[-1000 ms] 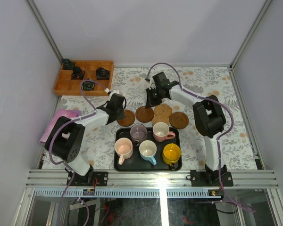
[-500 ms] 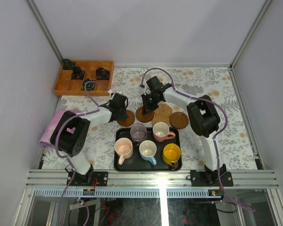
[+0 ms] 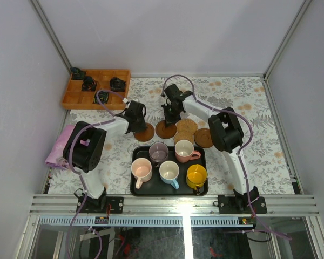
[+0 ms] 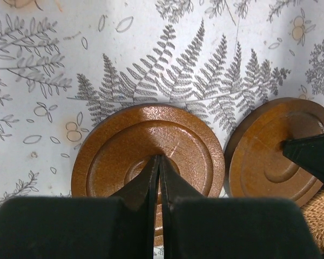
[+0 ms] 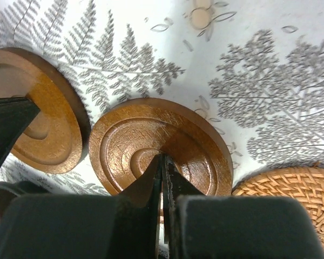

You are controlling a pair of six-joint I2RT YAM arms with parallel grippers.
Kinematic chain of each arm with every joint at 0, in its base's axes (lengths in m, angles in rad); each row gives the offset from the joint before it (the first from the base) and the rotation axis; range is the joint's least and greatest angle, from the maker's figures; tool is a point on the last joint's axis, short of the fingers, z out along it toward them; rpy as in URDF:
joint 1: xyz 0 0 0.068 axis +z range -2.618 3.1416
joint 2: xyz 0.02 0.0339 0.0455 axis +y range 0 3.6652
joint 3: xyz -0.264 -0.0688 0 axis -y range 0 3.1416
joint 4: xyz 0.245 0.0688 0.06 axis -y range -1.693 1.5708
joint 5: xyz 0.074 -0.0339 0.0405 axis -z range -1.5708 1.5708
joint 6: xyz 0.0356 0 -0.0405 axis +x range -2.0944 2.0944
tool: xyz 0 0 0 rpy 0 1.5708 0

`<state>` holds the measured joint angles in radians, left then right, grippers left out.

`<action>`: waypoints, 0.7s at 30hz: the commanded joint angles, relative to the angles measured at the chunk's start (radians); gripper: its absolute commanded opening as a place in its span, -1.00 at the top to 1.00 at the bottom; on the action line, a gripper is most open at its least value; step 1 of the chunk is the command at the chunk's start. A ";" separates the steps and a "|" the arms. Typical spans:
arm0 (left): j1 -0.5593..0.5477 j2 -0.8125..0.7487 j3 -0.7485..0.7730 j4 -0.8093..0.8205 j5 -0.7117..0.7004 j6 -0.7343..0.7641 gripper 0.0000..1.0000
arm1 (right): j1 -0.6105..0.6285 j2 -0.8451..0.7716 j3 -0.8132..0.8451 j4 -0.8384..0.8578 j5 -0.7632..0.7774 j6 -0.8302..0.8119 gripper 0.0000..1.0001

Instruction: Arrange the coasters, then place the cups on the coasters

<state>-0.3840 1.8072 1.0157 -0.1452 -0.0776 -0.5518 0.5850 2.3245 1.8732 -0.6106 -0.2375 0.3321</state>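
Two dark wooden coasters lie side by side on the fern-print cloth. My left gripper (image 4: 160,157) (image 3: 141,128) is shut with its tips pressed on the centre of the left coaster (image 4: 113,156) (image 3: 147,135). My right gripper (image 5: 162,156) (image 3: 166,125) is shut with its tips on the centre of the neighbouring coaster (image 5: 200,140) (image 3: 163,132). A woven tan coaster (image 3: 187,127) (image 5: 291,199) and another dark coaster (image 3: 204,138) lie to the right. The cups stand in the black tray (image 3: 135,186): mauve (image 3: 158,152), salmon-pink (image 3: 183,150), peach-pink (image 3: 141,170), light blue (image 3: 169,171), yellow (image 3: 196,175).
A wooden compartment box (image 3: 97,89) with small black objects sits at the back left. A pink cloth (image 3: 62,145) lies at the left edge of the table. Grey walls close in both sides and the back.
My right gripper has come down onto the second coaster. My left gripper has shifted slightly onto the left coaster. The coasters have hardly moved.
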 commanded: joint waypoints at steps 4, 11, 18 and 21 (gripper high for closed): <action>0.060 0.105 0.065 -0.101 -0.038 0.014 1.00 | -0.128 0.075 0.078 -0.047 0.103 0.063 1.00; 0.087 0.197 0.231 -0.167 -0.050 0.067 1.00 | -0.255 0.123 0.176 -0.028 0.154 0.074 1.00; 0.102 0.279 0.370 -0.211 -0.024 0.107 1.00 | -0.366 0.137 0.205 -0.019 0.198 0.081 1.00; 0.105 0.315 0.417 -0.224 0.007 0.127 1.00 | -0.402 0.096 0.131 0.014 0.223 0.084 1.00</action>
<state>-0.2928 2.0529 1.3876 -0.2939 -0.0921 -0.4782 0.2195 2.4393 2.0670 -0.5957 -0.1131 0.4179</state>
